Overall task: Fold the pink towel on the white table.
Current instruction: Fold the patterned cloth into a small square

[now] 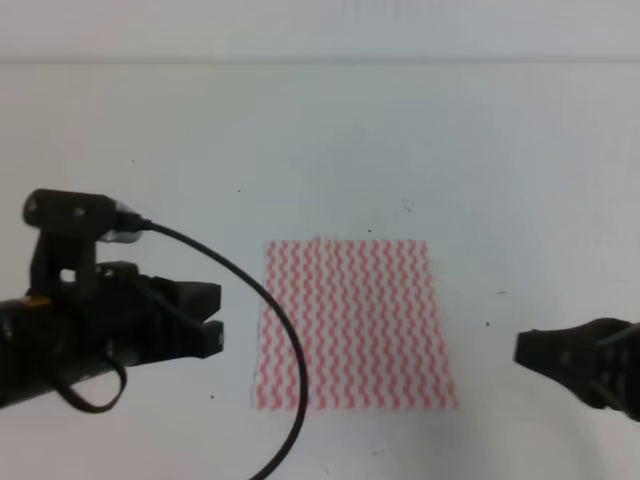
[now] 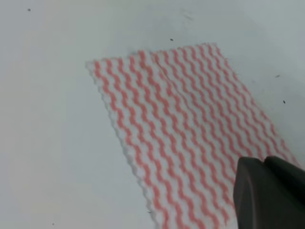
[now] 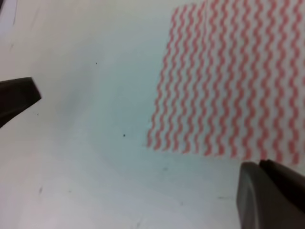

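The pink towel (image 1: 350, 325) lies flat and spread out on the white table (image 1: 330, 150), its wavy stripes running front to back. My left gripper (image 1: 212, 318) hovers just left of the towel's left edge, open by a narrow gap and holding nothing. In the left wrist view the pink towel (image 2: 190, 133) fills the middle and only one finger (image 2: 267, 195) shows, at the lower right. My right gripper (image 1: 535, 355) sits a little right of the towel's near right corner. Its dark fingers (image 3: 16, 98) stand wide apart and empty, with the pink towel (image 3: 233, 81) ahead of them.
A black cable (image 1: 270, 300) loops from the left arm over the towel's left edge. The table's far edge (image 1: 320, 62) runs along the top. A few dark specks dot the surface.
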